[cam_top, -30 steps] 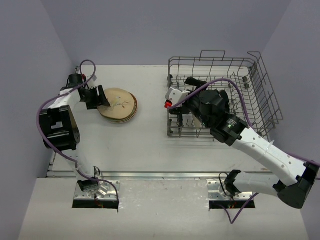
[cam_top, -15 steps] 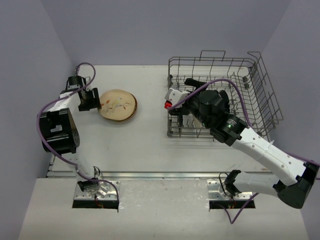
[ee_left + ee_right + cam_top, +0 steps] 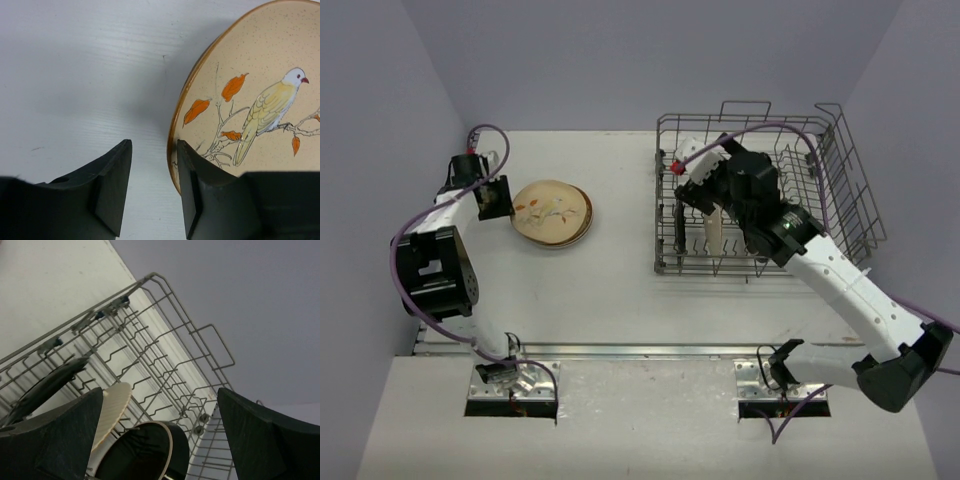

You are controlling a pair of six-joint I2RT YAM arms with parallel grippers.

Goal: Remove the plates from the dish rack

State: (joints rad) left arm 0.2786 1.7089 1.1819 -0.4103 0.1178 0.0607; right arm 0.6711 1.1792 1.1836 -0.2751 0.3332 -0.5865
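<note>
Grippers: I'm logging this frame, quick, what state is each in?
Left gripper: open, empty, beside the bird plate.
Right gripper: open, empty, over the dish rack.

Bird plates (image 3: 553,212) stacked flat, others (image 3: 112,410) upright (three seen) in dish rack (image 3: 750,119)

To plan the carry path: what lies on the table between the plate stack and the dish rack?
Nothing. In the top external view, the white table between the plate stack and the dish rack is bare.

Plain lavender-grey walls (image 3: 620,60) enclose a white table (image 3: 610,290) (soft shadows, even light) on three sides.
</note>
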